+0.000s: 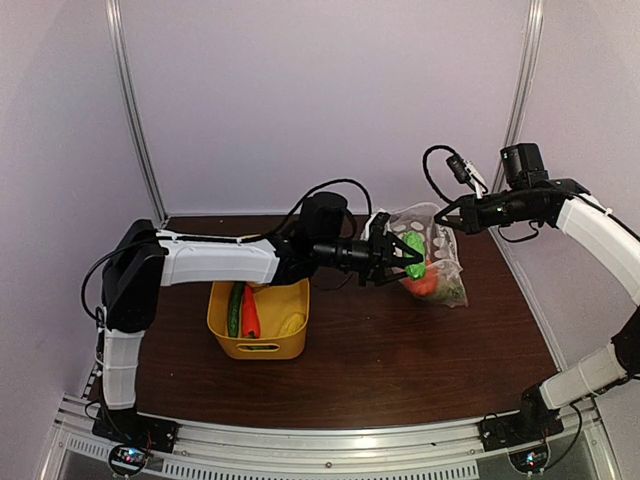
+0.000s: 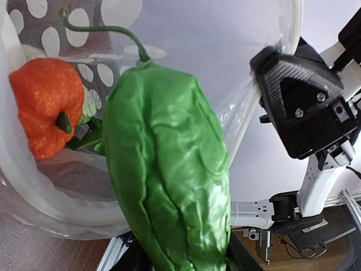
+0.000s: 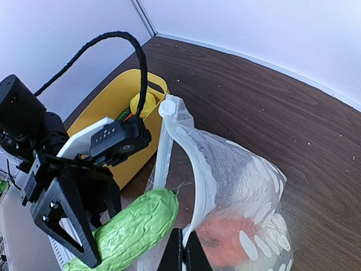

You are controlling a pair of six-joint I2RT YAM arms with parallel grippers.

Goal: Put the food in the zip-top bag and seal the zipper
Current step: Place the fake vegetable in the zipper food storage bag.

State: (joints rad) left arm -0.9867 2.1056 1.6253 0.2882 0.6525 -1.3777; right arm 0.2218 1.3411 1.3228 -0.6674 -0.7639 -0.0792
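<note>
My left gripper (image 1: pixel 398 256) is shut on a wrinkled green toy vegetable (image 2: pixel 169 180) and holds it at the open mouth of the polka-dot zip-top bag (image 1: pixel 445 262). The green piece also shows in the right wrist view (image 3: pixel 135 228). An orange pumpkin (image 2: pixel 45 107) and some green pieces lie inside the bag. My right gripper (image 3: pixel 183 252) is shut on the bag's zipper strip (image 3: pixel 198 169) and holds the mouth up and open. In the top view it (image 1: pixel 447 218) is at the bag's top edge.
A yellow tub (image 1: pixel 222 335) stands left of the bag, under my left arm. It holds a green cucumber (image 1: pixel 235 308), a red-orange carrot (image 1: pixel 250 314) and a yellow piece (image 1: pixel 291 323). White walls close in the brown table at the back and sides.
</note>
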